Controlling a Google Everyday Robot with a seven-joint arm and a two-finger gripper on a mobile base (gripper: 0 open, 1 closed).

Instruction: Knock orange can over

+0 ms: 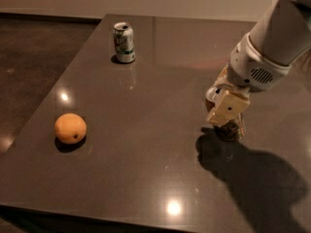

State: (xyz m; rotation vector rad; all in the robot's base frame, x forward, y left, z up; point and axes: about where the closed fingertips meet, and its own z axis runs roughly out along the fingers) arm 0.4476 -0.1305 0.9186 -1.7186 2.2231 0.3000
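on the right side of the bench, the orange can is tilted, its top hidden just behind the gripper, which is closed. a sideways shove should topple it.

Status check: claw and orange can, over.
Claw low, right side of table, over orange can. Can mostly hidden, appears tilted. Fruit and green-and-white can well left, not blocking.
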